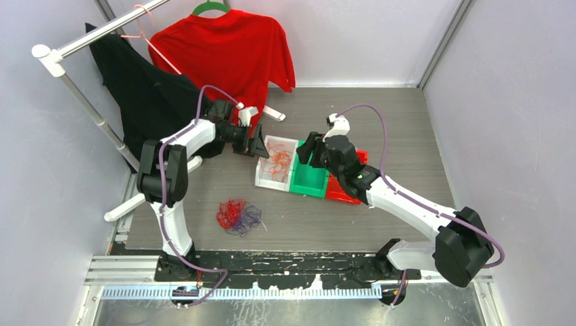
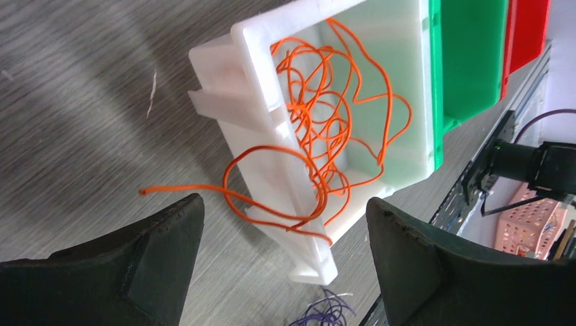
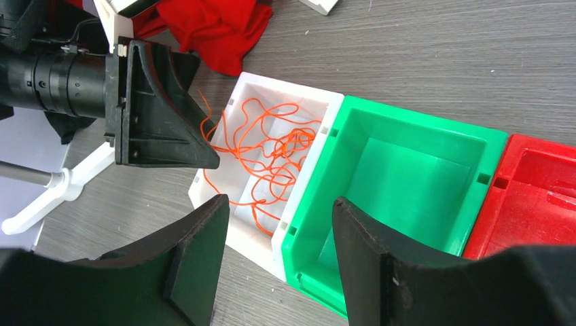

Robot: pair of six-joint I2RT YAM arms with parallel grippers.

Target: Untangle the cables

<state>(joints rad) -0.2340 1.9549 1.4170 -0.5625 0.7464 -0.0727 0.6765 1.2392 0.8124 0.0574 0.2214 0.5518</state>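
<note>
Left fingers [image 2: 156,238] spread wide, holding nothing, hovering over the white bin [image 2: 244,41]. Right fingers [image 3: 197,251] also apart and unloaded, above the seam between the white bin and the green bin [image 3: 407,176]. Orange wires [image 2: 326,115] sit in the white bin, with one loop and a loose end spilling over its wall toward the tabletop [image 1: 407,136]. The red and blue clump [image 1: 238,216] lies on the tabletop near the left arm's base, well apart from the bins. I judge these wires feather-light, springy and snag-prone, so they'll drag neighbours along. I'd pinch a single strand at a loop's outer edge, not the dense middle.
</note>
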